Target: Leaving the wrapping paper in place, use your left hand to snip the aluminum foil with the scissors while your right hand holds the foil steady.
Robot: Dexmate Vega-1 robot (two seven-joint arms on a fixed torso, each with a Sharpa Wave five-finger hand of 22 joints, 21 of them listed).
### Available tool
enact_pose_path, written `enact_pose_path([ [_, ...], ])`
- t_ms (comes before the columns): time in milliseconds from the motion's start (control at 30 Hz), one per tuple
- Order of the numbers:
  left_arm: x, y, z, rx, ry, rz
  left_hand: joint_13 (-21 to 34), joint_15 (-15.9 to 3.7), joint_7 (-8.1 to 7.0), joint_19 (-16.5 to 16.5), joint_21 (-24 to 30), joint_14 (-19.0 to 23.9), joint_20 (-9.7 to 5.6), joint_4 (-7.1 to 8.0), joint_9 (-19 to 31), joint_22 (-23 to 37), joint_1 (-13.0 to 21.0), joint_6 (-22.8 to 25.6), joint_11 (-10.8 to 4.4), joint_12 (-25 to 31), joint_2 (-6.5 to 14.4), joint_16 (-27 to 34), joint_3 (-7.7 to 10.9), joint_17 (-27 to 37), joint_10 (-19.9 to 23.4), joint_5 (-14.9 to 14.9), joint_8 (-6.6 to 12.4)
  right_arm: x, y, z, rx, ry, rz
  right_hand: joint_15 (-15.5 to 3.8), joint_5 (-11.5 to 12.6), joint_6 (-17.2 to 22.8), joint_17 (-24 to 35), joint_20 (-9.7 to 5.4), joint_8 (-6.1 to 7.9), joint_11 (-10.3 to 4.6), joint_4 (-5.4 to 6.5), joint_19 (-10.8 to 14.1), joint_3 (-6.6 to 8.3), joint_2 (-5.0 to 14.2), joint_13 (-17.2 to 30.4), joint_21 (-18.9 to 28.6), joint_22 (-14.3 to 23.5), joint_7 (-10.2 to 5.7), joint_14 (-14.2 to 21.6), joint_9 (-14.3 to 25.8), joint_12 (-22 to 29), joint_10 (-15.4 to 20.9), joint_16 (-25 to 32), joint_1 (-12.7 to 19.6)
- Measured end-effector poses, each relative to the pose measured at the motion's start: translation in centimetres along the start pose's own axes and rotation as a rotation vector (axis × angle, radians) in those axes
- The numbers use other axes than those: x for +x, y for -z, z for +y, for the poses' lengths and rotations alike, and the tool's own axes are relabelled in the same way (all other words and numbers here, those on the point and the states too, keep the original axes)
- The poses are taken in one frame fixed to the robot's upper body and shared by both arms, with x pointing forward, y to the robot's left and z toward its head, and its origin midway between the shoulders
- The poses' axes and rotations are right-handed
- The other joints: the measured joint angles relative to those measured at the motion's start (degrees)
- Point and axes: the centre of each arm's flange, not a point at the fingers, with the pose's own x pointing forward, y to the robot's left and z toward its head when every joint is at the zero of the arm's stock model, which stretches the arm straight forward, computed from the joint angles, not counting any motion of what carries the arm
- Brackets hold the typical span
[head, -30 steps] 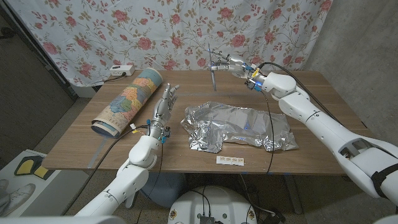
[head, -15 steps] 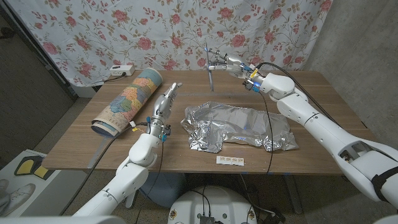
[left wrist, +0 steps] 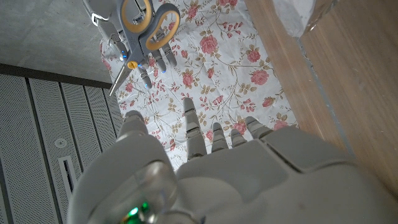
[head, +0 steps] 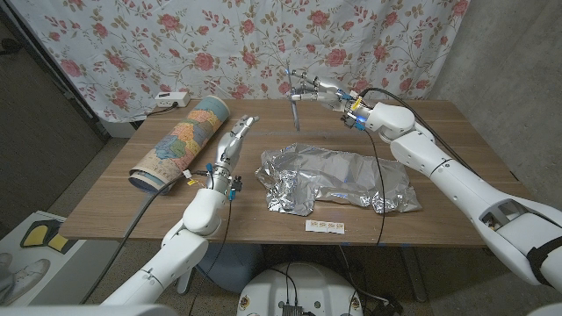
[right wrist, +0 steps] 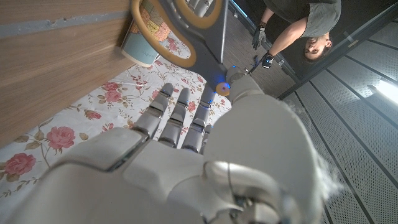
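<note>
While my right hand [head: 318,89] is hanging in the air over the far edge of the table [head: 457,132], it is grasping the scissors [head: 295,95] by the handles, and the blades are pointing up, away from the wood. In the left wrist view the scissors [left wrist: 138,28] are showing grey blades and yellow-lined handle loops, with the fingers of my right hand around them. In the right wrist view one yellow loop [right wrist: 160,34] is lying just beyond my fingertips [right wrist: 180,99].

My left hand [head: 232,146] is raised a little above the table, between the paper roll and the foil. It is released: the fingers are apart and reaching toward the far edge, and it is holding nothing. It is touching neither the foil nor the roll.

The foil [head: 338,178] is lying crumpled near the middle of the table, a bit toward the right edge, and no hand is on it. The wrapping paper [head: 182,140] is lying as a roll near the left edge, slanting from the far side toward the near left corner. A small white label [head: 325,226] is lying near the front edge, just in front of the foil.

A person [right wrist: 298,28] is standing off to the side of the table in the right wrist view.
</note>
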Motion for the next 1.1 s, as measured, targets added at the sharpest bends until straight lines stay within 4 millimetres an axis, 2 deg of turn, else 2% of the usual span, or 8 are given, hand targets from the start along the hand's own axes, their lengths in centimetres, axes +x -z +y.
enact_pose_path([
  [367,0.2,-0.6,-0.3,0.052,-0.004,-0.006,0.0,0.41,-0.46,-0.3,0.0,-0.4,0.31,-0.91,0.3,0.0,5.2,0.5,0.01,0.0,0.3,0.0,2.89,0.0,0.0,0.0,0.0,0.4,-0.1,0.6,0.033,-0.017,-0.014,0.0,0.1,0.0,0.3,0.0,0.0,0.0,-0.15,0.0,-0.16,-0.09,0.0,0.0,0.0,0.0,0.0,0.0,0.3,0.0,0.0,0.3],
  [533,0.4,-1.1,-0.5,0.075,-0.003,-0.014,0.0,0.41,-1.42,-0.3,0.0,-0.4,0.31,-1.04,0.4,0.0,8.3,1.5,0.0,0.0,0.2,0.0,4.7,0.0,0.0,0.0,0.0,0.6,0.1,0.7,0.058,-0.02,-0.015,0.0,0.1,0.0,0.3,0.0,0.0,-0.01,-0.15,0.0,-0.16,-0.06,0.0,0.0,0.0,0.0,0.0,0.0,0.3,0.0,0.0,0.3],
  [700,0.6,-1.7,-0.7,0.098,-0.01,-0.026,0.3,-0.22,-1.54,0.2,0.4,0.2,-0.22,-1.31,0.5,0.0,11.6,3.6,-0.93,0.2,-0.3,0.3,6.4,0.0,0.9,0.2,0.0,0.8,0.3,0.8,0.074,-0.025,-0.017,0.0,0.1,0.0,0.3,0.0,0.0,-0.01,-0.15,0.0,-0.16,-0.02,0.0,0.0,0.0,0.0,0.0,0.0,0.3,0.0,0.0,0.3],
  [1100,1.2,-2.6,-0.9,0.151,-0.022,-0.033,0.3,-0.21,-1.33,0.7,0.4,0.2,-0.31,-1.17,0.8,0.0,14.0,3.8,-1.02,0.7,-1.9,0.4,7.03,0.0,1.0,0.2,0.0,1.2,0.4,1.1,0.095,-0.038,-0.023,0.0,0.1,0.0,0.5,0.0,0.0,-0.02,0.08,0.0,-0.39,-0.03,0.0,0.0,0.0,0.0,0.0,0.0,0.3,0.0,0.0,0.3],
])
